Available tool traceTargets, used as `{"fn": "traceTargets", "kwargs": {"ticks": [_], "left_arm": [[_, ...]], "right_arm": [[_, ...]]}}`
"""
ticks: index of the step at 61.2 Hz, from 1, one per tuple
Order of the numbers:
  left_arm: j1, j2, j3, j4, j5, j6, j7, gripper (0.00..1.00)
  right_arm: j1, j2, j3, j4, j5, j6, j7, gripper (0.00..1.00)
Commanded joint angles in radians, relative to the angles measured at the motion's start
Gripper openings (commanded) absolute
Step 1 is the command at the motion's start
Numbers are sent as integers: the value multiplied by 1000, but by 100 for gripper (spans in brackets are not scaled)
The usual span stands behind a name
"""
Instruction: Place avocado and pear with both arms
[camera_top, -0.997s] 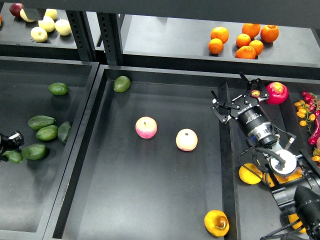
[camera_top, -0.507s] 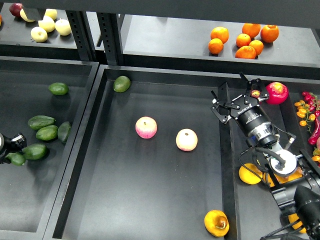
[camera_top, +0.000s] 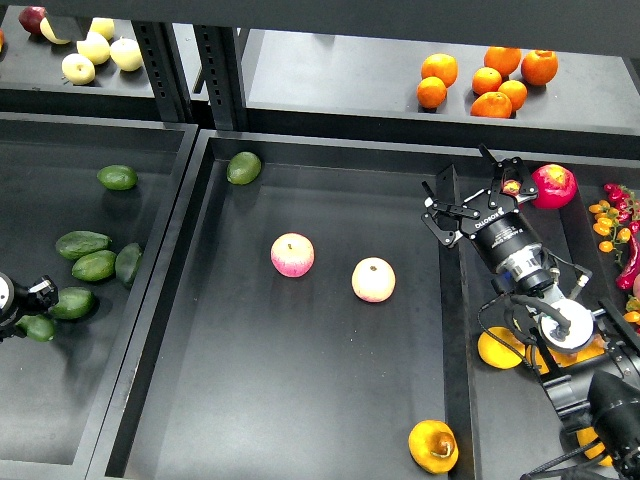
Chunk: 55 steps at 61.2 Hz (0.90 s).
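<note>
Several dark green elongated avocados lie grouped in the left tray. My left gripper shows small and dark at the left edge, right beside two of them; its fingers cannot be told apart. The golden yellow-orange pear lies at the front right corner of the middle tray. My right gripper is open and empty, hanging over the wall between the middle tray and the right tray, far behind the pear.
Two pink-and-yellow apples sit mid-tray. Rounder green avocados lie at the middle tray's back and in the left tray. Oranges and pale fruits sit on the back shelf. A red fruit and yellow fruit lie in the right tray.
My left gripper has slid slightly down and right at the left edge, and the small avocado beneath it has shifted with it. The right arm has not moved.
</note>
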Motion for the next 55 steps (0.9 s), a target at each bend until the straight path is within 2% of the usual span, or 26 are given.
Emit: {"fn": "traceTargets", "kwargs": {"ticks": [1,30,38,55], "left_arm": [[3,-2,0,-1,0,0,0,58],[1,-15,-50,-18,-3,0,0,82],[1,-30,-127,-20,-72,0,0,85],[-37,-68,-211,-20,-340,0,0,85]], "right_arm": [[0,0,0,0,0,0,0,100],[0,0,-1,0,0,0,0,100],[0,0,-1,0,0,0,1,100],[0,0,-3,0,0,0,3,100]]}}
